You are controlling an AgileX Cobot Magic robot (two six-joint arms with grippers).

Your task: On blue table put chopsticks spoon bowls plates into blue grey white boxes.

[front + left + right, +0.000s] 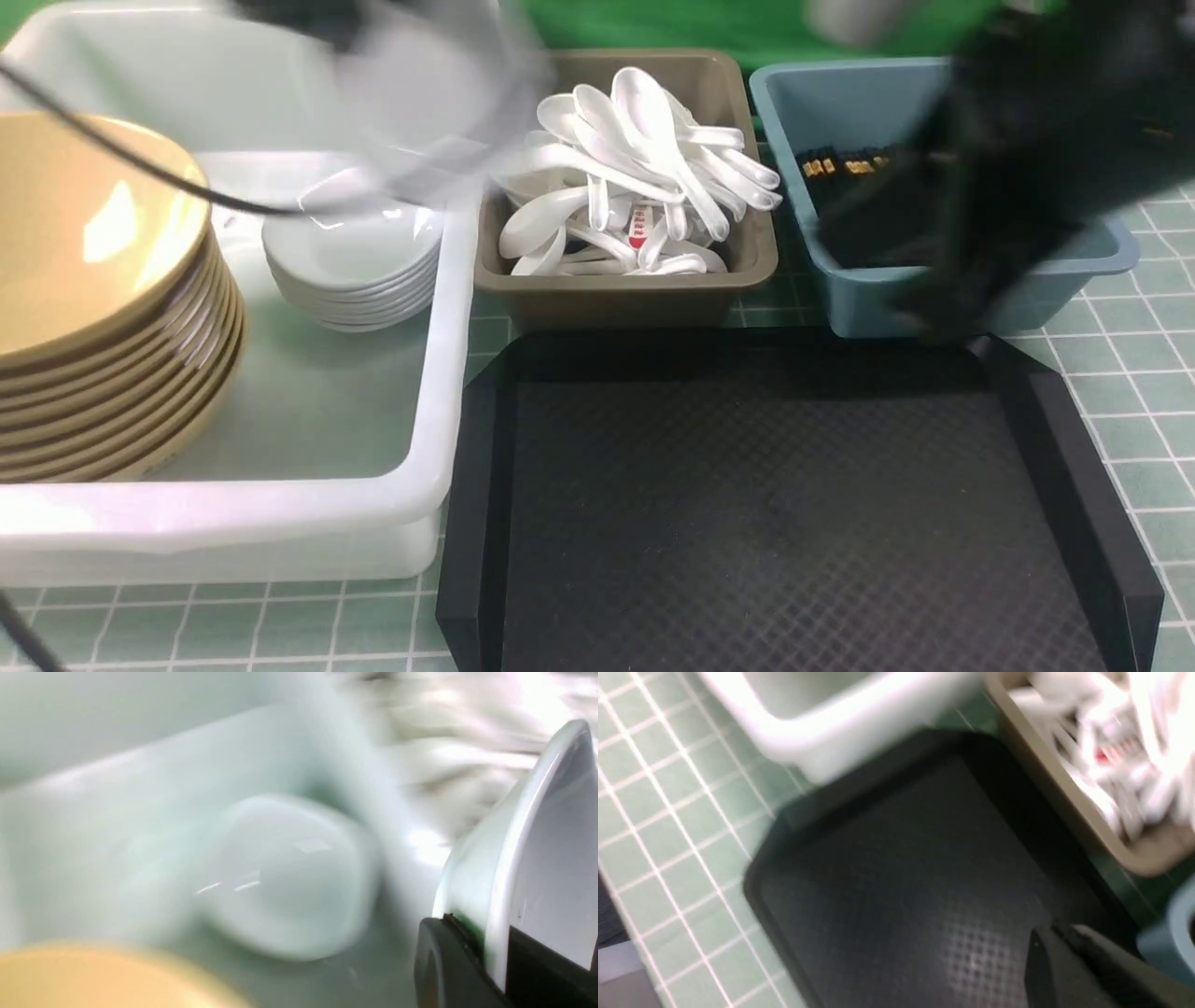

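The left gripper [490, 947] is clamped on a plate [537, 835], a small glossy white dish. It is caught by its rim and stands on edge between the black fingers. Only the left wrist view shows this grip sharply; the front view gives just a pale blur there.

Below that gripper lies the white box [439, 392], holding a stack of plates [355, 252] and, farther off, a stack of tan bowls [93, 280].

The right gripper [1057, 938] is clenched shut over the black tray [794, 523], just beside the blue box [859, 299], which holds black chopsticks [840, 168]. Farther from it, the grey box [625, 303] is heaped with white spoons [635, 168].
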